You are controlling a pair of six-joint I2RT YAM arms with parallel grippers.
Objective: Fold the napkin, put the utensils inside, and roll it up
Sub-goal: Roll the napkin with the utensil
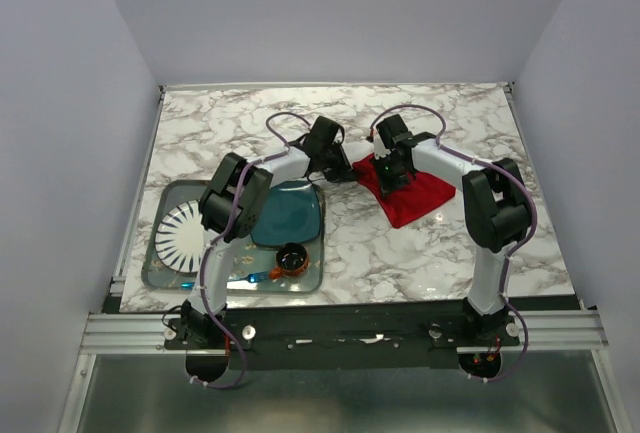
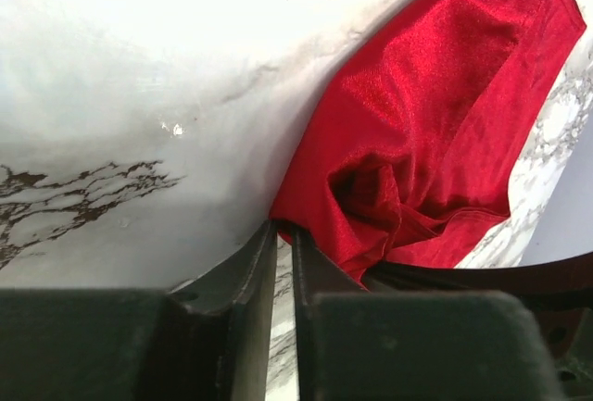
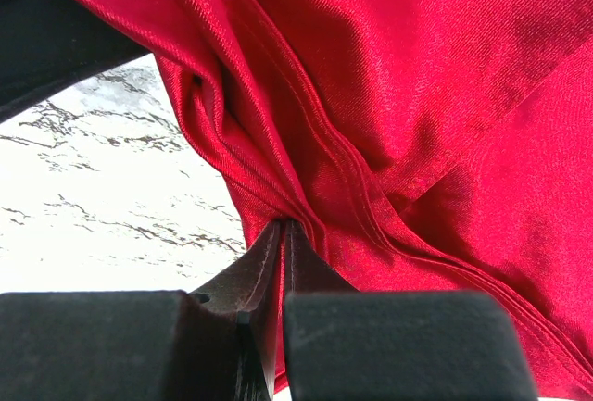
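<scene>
Table: a rectangular white top veined in grey marble pattern (image 1: 240,118) lies ahead of me. I place everything else from it.
Back wall: a plain, flat, pale lilac-grey wall (image 1: 340,13) rises from the table's far edge.
Side walls: matching pale lilac-grey panels stand along the table's left edge (image 1: 60,153) and right edge (image 1: 595,103).
Rail: a ribbed silver aluminium bar (image 1: 120,331) runs along the table's near edge.
Below: a dull grey metal sheet (image 1: 330,398) sits on my side of the table, past the rail.
Light: soft and even, with a white glare on the table's marble close under my left wrist.
</scene>
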